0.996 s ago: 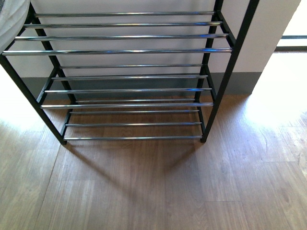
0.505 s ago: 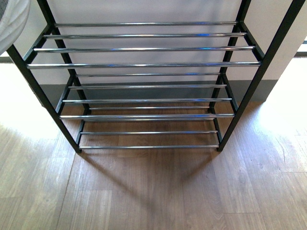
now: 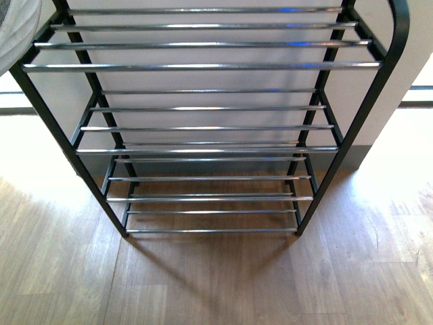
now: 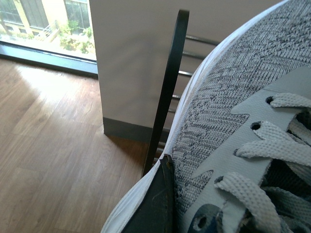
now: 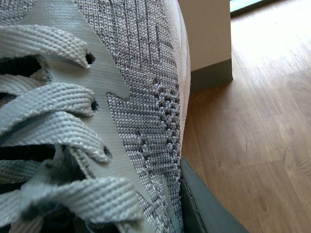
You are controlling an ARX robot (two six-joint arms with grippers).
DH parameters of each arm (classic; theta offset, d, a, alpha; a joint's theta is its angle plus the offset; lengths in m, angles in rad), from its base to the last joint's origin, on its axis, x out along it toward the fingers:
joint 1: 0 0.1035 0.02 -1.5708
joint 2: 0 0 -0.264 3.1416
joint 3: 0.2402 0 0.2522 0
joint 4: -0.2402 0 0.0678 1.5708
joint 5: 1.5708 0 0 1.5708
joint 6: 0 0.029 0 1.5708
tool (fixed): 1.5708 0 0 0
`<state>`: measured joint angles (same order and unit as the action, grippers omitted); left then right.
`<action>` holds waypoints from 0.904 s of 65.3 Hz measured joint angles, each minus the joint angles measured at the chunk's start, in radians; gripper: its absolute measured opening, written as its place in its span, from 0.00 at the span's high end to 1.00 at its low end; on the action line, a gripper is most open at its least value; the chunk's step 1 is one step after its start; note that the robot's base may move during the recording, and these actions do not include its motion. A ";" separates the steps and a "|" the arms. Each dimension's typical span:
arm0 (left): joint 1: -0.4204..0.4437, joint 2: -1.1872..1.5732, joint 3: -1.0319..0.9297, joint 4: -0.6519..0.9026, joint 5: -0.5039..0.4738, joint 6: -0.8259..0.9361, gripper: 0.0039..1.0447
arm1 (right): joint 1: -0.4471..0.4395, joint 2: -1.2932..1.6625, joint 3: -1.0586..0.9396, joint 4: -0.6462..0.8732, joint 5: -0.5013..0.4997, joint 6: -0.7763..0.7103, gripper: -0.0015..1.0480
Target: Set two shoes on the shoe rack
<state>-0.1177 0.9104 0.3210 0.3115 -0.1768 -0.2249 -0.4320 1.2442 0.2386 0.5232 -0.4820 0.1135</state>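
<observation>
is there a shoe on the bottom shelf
No, in the front view nothing rests on the bottom shelf of the rack.

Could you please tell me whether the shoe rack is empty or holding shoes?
Empty as far as visible: the front view shows only bare rods on every tier of the shoe rack.

Left gripper (image 4: 156,201): one finger is visible, a near-black matte blade that tapers to a narrow tip, its face marked by fine pale scratches. Right gripper (image 5: 206,208): one finger is visible, a dark grey flat bar with a straight, slightly lighter edge.
</observation>
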 joint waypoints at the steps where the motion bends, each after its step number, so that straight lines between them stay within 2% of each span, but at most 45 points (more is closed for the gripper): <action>1: 0.000 0.000 0.000 0.000 0.000 0.000 0.99 | 0.000 0.000 0.000 0.000 0.000 0.000 0.96; 59: 0.000 0.000 0.000 0.000 0.000 -0.001 0.99 | 0.000 -0.001 0.001 0.000 -0.001 0.000 0.96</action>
<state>-0.1177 0.9104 0.3210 0.3119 -0.1764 -0.2256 -0.4320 1.2430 0.2394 0.5232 -0.4828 0.1135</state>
